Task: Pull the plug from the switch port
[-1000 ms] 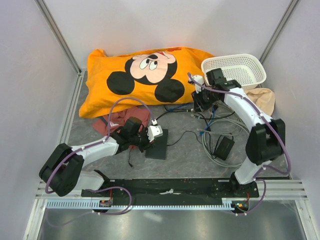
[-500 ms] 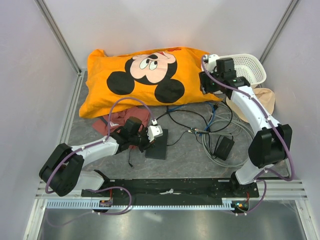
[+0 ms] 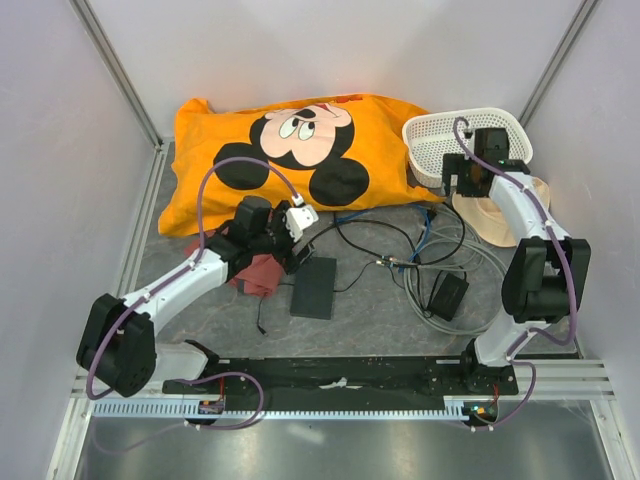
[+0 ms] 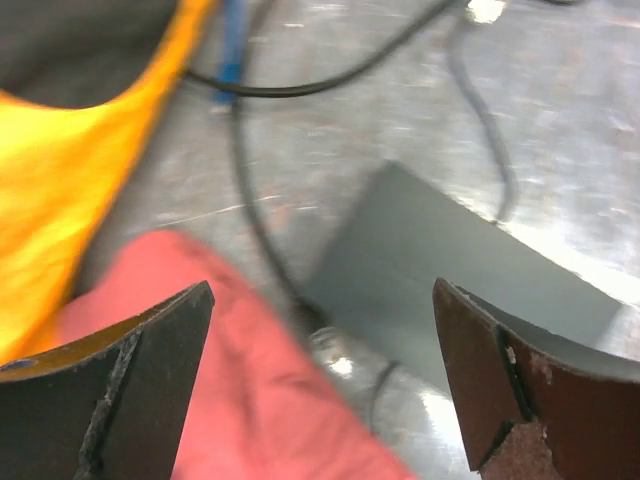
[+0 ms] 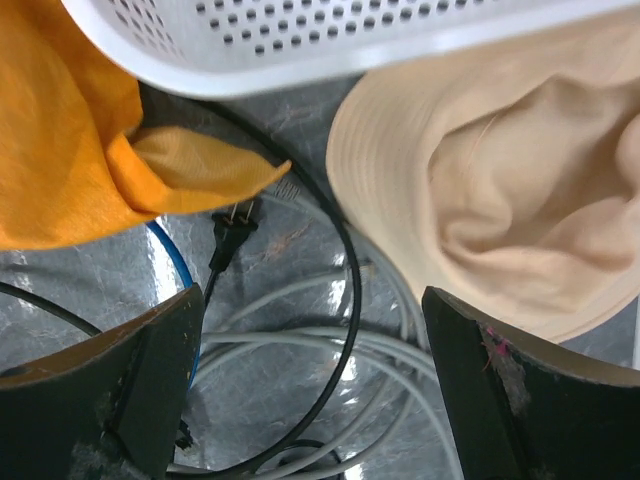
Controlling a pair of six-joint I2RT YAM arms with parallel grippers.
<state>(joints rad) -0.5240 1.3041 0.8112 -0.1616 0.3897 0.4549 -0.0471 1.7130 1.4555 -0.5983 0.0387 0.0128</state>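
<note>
Top external view: switch (image 3: 314, 287) lies flat on the counter (image 3: 370, 312) at frame centre, below the orange pillow (image 3: 290, 160). Its ports cannot be made out, nor can any plug in them. Left fingers (image 4: 150, 380) stand wide and empty, just up-left of the switch, over a red cloth (image 4: 250, 400). Right fingers (image 5: 130, 400) stand wide and empty at upper right, over loose cables (image 5: 300, 338), beside a white basket (image 5: 350, 40) and a beige hat (image 5: 500, 200).
</note>
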